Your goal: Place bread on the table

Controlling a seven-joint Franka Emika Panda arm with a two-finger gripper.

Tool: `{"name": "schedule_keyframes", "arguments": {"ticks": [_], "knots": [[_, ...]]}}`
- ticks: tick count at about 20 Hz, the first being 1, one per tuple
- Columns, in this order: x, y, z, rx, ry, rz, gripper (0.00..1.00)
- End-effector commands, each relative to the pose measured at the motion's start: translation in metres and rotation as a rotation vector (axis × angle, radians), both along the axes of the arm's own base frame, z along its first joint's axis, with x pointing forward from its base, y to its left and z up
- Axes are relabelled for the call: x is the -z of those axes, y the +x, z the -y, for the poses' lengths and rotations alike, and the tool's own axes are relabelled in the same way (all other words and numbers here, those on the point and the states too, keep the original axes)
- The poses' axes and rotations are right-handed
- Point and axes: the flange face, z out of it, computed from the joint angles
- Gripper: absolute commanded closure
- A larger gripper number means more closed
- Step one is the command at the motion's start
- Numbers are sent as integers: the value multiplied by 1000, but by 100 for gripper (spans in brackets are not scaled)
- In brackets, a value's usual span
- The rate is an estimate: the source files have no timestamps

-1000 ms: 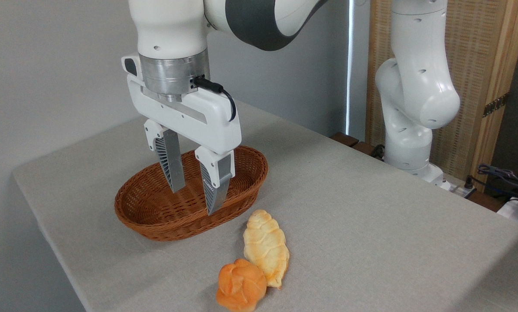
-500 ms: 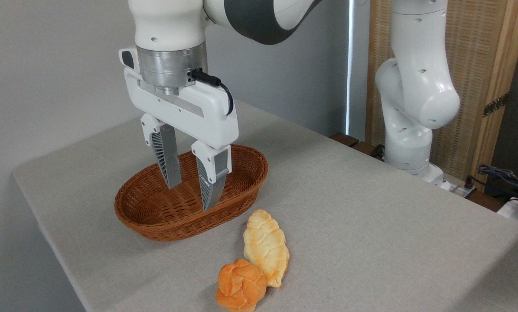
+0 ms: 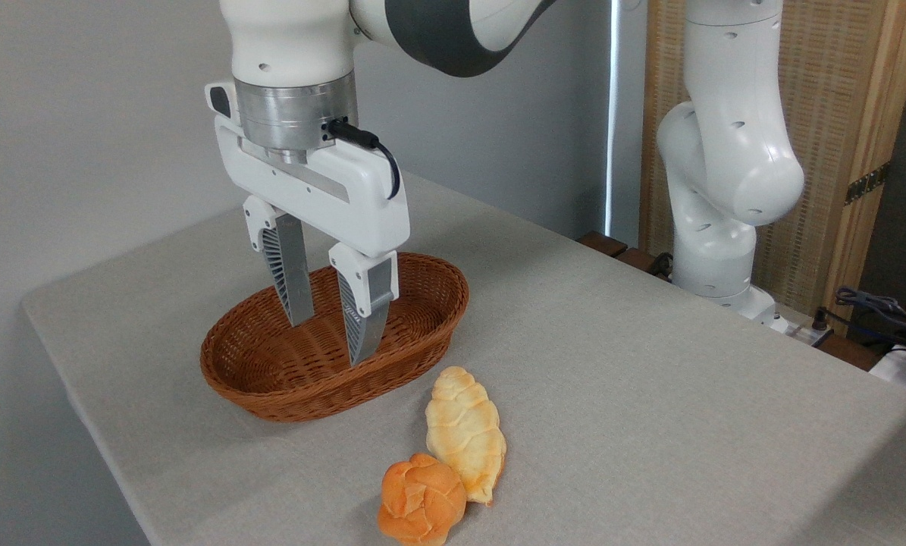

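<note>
the gripper (image 3: 330, 340) is hanging open and empty over the basket (image 3: 286, 398) – the bread (image 3: 421, 509) is sitting on the table (image 3: 650, 379) at its five o'clock, touching the pale loaf (image 3: 464, 432) – so the placing is still to be done.

Directly below the gripper (image 3: 327, 341) sits the wicker basket (image 3: 271, 394), its rim ringing the fingertips. Bare table (image 3: 650, 394) lies to its right; bread (image 3: 421, 500) and a pale loaf (image 3: 464, 431) block the near-right.
</note>
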Motion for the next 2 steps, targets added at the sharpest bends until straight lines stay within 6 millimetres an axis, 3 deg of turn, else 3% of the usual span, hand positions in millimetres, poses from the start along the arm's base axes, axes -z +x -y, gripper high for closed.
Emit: {"name": "schedule_keyframes", "arguments": {"ticks": [1,2], "knots": [[0,-1,15,9,-5,-4,0],[0,0,16,10,-5,-3,0]]}}
